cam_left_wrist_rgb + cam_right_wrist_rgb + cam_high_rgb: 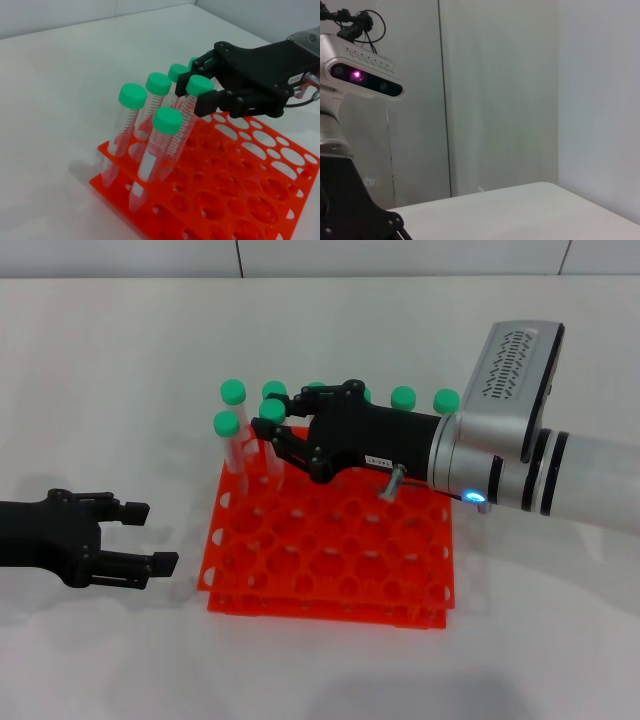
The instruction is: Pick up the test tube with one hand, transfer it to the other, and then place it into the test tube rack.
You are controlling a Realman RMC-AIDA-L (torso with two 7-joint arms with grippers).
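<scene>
We put this at the last step, seating the tube in the rack. The right gripper (pixel 268 432), black with a small white label, reaches in from the right of the head view over the far rows of the orange-red test tube rack (pixel 330 585), and its fingers are closed on a test tube (pixel 179 131) just under the green cap. In the left wrist view that tube sits centre frame, cap up and toward the upper right, its long axis leaning so the pointed lower end runs down and left into the rack's grid. We cannot be sure from here whether the tip is already through a hole or only resting at the top tier; the neighbouring tubes (pixel 125 125) crowd the line of sight. Those others stand along the rack's far and left rows, caps up, some tilted. The left gripper (pixel 148 537) sits at the lower left of the head view, low over the table (pixel 120 350), just beside the rack's left edge, its fingers apart and holding nothing. Next, in our judgement: open the fingers now, let the tube settle in the rack, then lift clear without knocking the nearby caps.
</scene>
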